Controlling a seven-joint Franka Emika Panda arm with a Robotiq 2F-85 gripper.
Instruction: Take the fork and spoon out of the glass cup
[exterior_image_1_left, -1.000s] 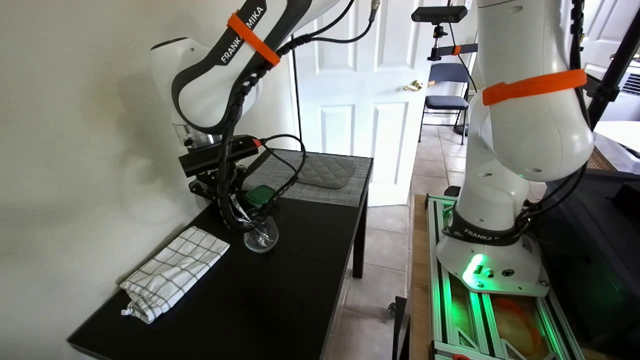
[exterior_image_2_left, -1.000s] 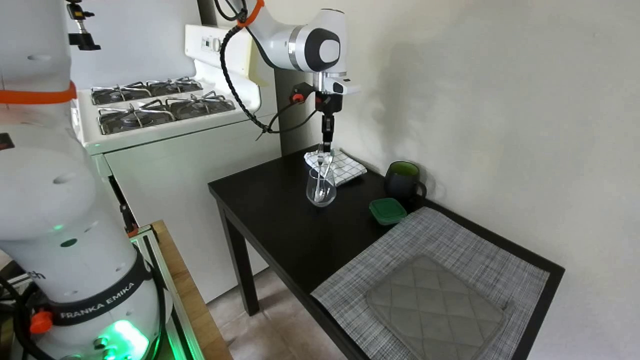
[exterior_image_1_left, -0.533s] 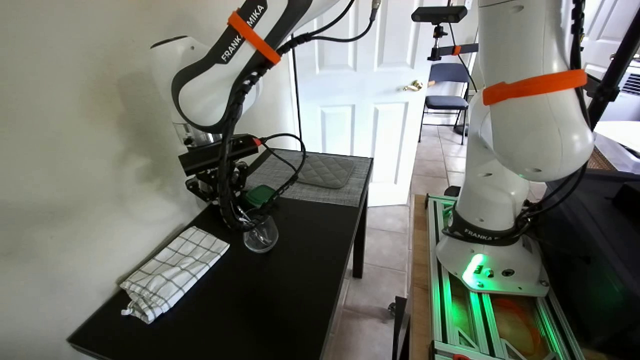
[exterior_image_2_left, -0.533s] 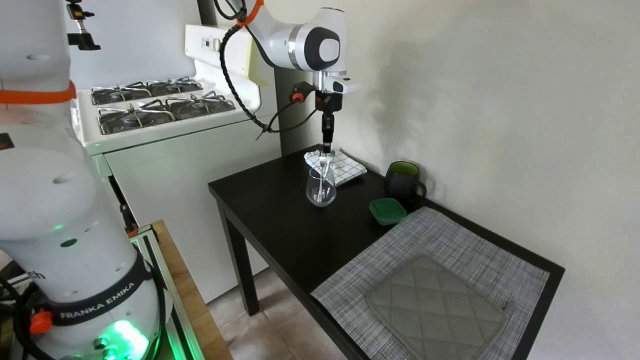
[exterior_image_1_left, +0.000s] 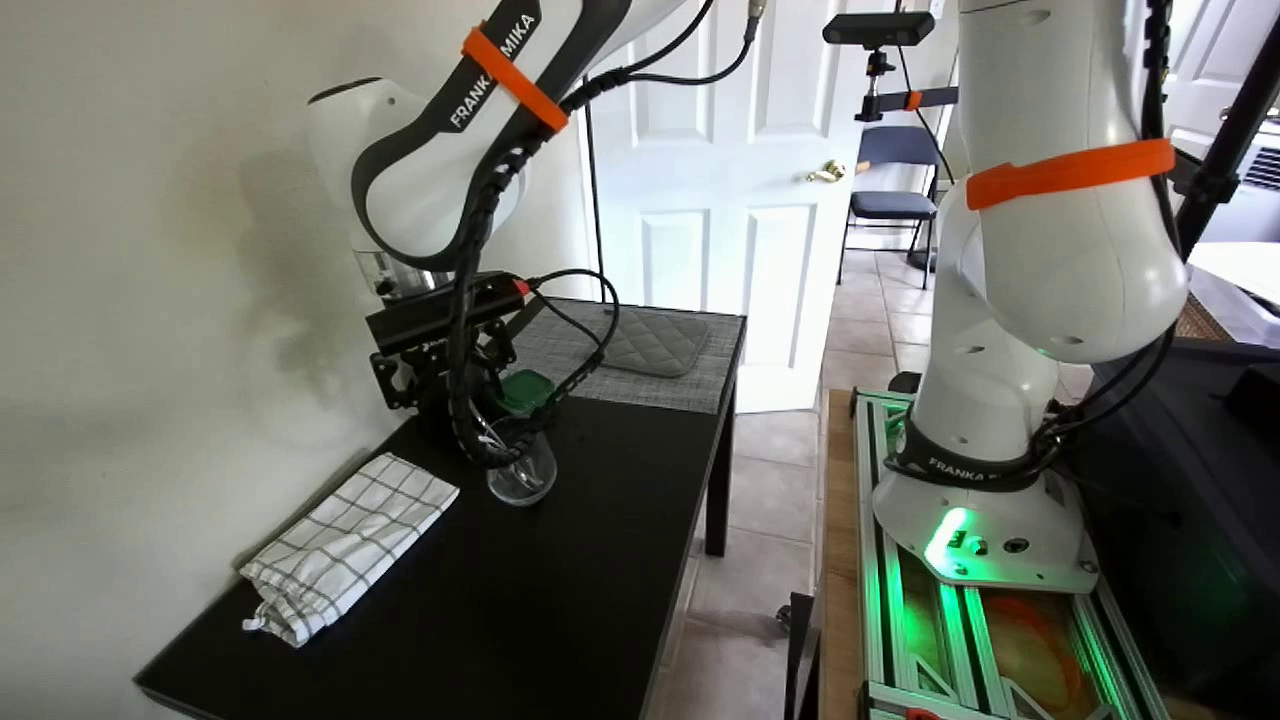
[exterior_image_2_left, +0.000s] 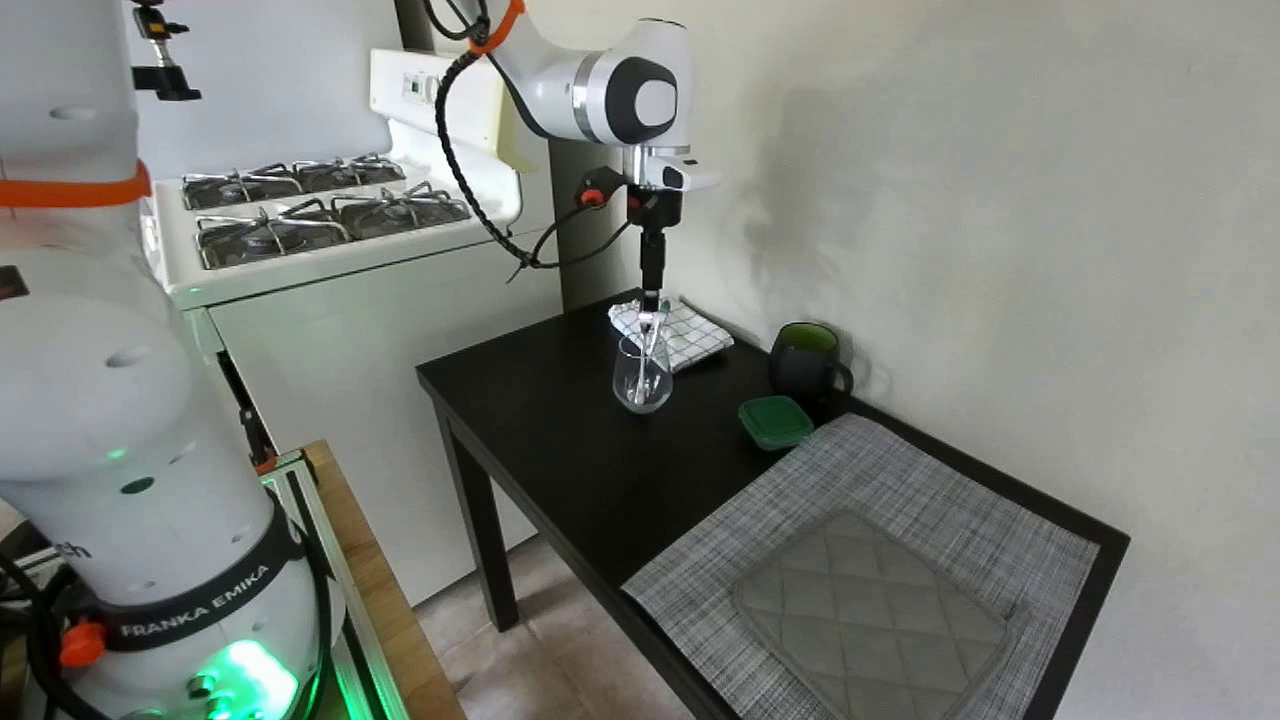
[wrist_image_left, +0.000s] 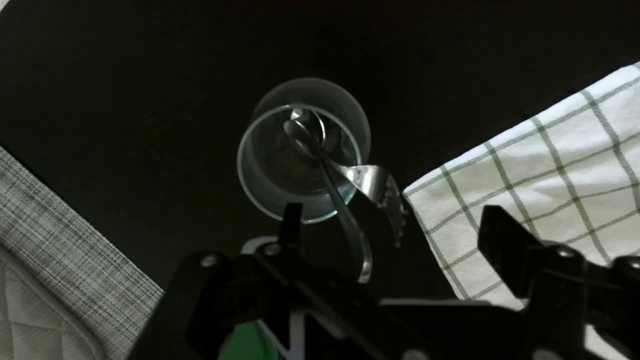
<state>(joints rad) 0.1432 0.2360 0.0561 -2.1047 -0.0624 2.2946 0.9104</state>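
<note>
Hand (wrist_image_left: 392, 221) has spread wider; fork (wrist_image_left: 367, 177) gleams silver, spoon (wrist_image_left: 346, 215) looks darker.

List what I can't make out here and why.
Lower ends of fork and spoon, wrist view: overlapping, too dim to tell apart.
Green container, wrist view: mostly hidden by the gripper.
Checked cloth, wrist view: cut off by the right edge.
Floor of the black mug, in an exterior view: hidden by its near wall.

FRANKA EMIKA on base (exterior_image_2_left: 194, 608), prob. same on arm (exterior_image_1_left: 478, 118) (pt. hidden).
</note>
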